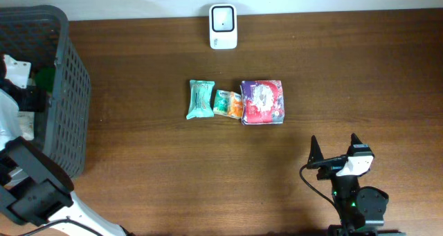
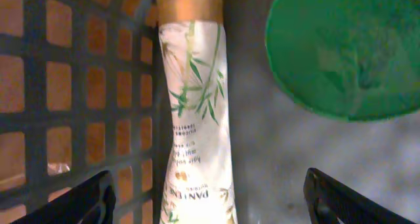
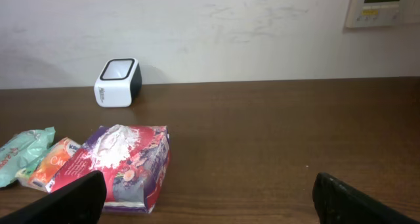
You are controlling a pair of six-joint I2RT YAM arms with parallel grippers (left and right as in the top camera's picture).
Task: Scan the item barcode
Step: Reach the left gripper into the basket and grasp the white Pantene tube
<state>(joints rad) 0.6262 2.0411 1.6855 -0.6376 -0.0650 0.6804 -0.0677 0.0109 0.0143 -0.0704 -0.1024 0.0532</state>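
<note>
My left end effector (image 2: 210, 201) is spread wide, both dark fingers low in its wrist view and touching nothing. Just beyond them lies a white plastic shampoo bottle (image 2: 197, 99), printed with green leaves and capped in gold at its far end. Its long axis runs straight away from me, square to my closing line. It sits left of centre between my fingers, against the wall of the dark grey mesh basket (image 2: 79, 86). A round green plastic thing (image 2: 348, 46) lies to its right, apart. The basket stands at the left edge of the brown wooden surface (image 1: 360, 70), so this arm is the nearer one. I judge the next move calls for a small shift left, then down to straddle the bottle. My right end effector (image 3: 210, 201) is spread too and empty, near the surface's right front, well apart from the white boxy barcode scanner (image 1: 223, 26) at the far edge.
</note>
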